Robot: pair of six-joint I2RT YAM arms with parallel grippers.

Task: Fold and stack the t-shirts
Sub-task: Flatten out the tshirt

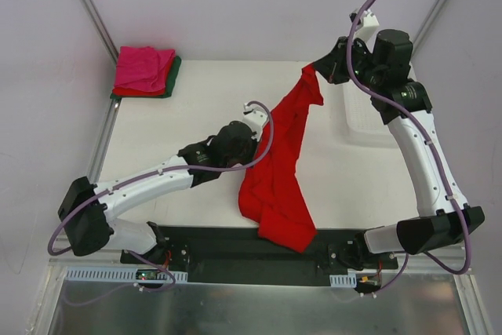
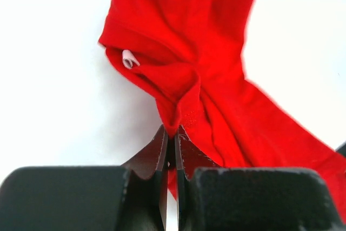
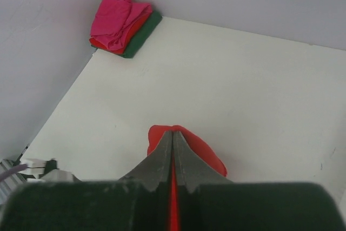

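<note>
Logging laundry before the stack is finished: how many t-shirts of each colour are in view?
Red: 2, the large red shirt and the red shirt in the stack
Pink: 1, the pink shirt
Dark green: 1, the dark green shirt
Total: 4

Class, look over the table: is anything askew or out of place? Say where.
The pink t-shirt in the far-left corner is rumpled and skewed, so the green t-shirt shows beneath. The red t-shirt is strung twisted between the left pincer and right pincer.
</note>
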